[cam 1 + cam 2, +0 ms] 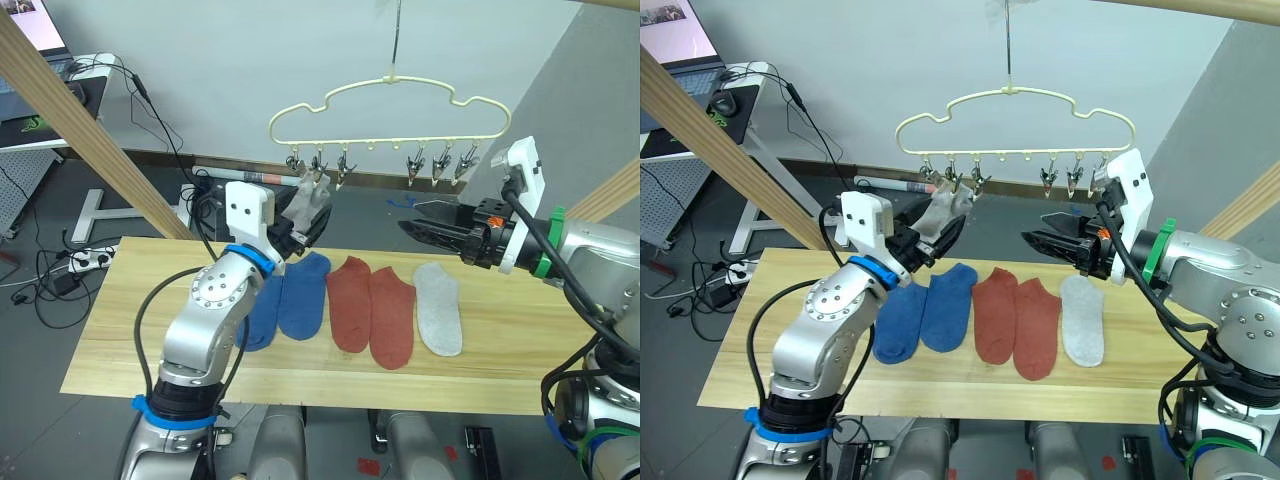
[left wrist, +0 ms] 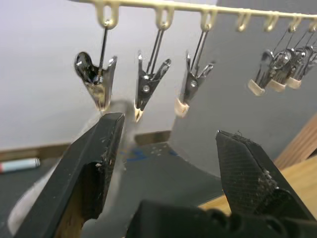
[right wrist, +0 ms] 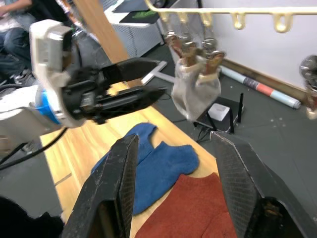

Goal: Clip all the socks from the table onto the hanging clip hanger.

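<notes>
The cream clip hanger (image 1: pixel 390 110) hangs above the far side of the table (image 1: pixel 120 340). One light grey sock (image 3: pixel 195 91) dangles from its clips on my left. My left gripper (image 3: pixel 167 77) is open right beside that sock, just under those clips (image 2: pixel 146 87). My right gripper (image 1: pixel 408 216) is open in the air below the clips on my right, pointing toward the left gripper, with nothing between its fingers. On the table lie two blue socks (image 1: pixel 290 300), two rust-red socks (image 1: pixel 370 310) and one light grey sock (image 1: pixel 438 308), side by side.
A slanted wooden beam (image 1: pixel 90 130) crosses on the left and another (image 1: pixel 610 195) stands at the right. Cables and a power strip (image 1: pixel 85 258) lie on the floor to the left of the table. A desk stands at back left, where a person (image 3: pixel 12 29) sits.
</notes>
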Robot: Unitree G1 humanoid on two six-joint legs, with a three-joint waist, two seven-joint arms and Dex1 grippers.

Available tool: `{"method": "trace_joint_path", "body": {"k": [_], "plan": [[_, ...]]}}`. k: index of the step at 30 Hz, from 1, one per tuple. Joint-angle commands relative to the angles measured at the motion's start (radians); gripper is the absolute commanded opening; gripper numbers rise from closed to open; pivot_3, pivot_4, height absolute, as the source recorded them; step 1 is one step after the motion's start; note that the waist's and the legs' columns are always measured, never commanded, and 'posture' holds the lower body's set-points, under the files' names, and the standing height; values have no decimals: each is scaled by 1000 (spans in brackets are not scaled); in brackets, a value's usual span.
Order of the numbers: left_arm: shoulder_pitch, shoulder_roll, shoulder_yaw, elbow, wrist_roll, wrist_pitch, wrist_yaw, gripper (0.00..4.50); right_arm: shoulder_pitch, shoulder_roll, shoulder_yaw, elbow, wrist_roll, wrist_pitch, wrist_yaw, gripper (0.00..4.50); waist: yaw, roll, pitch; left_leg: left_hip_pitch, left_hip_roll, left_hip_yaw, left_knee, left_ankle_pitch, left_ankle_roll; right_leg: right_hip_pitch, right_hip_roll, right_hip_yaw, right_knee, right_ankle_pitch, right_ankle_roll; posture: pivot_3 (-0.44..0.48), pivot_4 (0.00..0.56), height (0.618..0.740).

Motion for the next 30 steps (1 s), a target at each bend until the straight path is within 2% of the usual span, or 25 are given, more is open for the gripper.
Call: {"method": "trace_joint_path", "body": {"k": [1, 2, 17, 30], "plan": [[-9, -42, -5, 13, 47, -57, 37, 2580, -6, -31, -26, -32, 54, 4, -23, 2417, 0, 0, 0, 0, 0, 0, 0, 0, 0, 0, 0, 0, 0, 0, 0, 77, 297, 740], [-12, -51, -4, 19, 53, -60, 40, 2281, -4, -35, -27, -31, 65, 4, -32, 2417, 0, 0, 0, 0, 0, 0, 0, 0, 0, 0, 0, 0, 0, 0, 0, 74, 297, 740], [-131, -147, 13, 174, 107, -115, 93, 2281, 27, -61, -34, -35, 230, -22, -195, 2417, -7, 0, 0, 0, 0, 0, 3, 0, 0, 0, 0, 0, 4, 0, 0, 16, 294, 740], [-239, -197, 41, 318, 150, -167, 150, 2281, 73, -184, -25, -23, 432, -120, -354, 2417, -32, 0, 0, 0, -1, -1, 5, 1, 1, 0, 0, 0, 7, 0, 0, -30, 292, 740]]}}
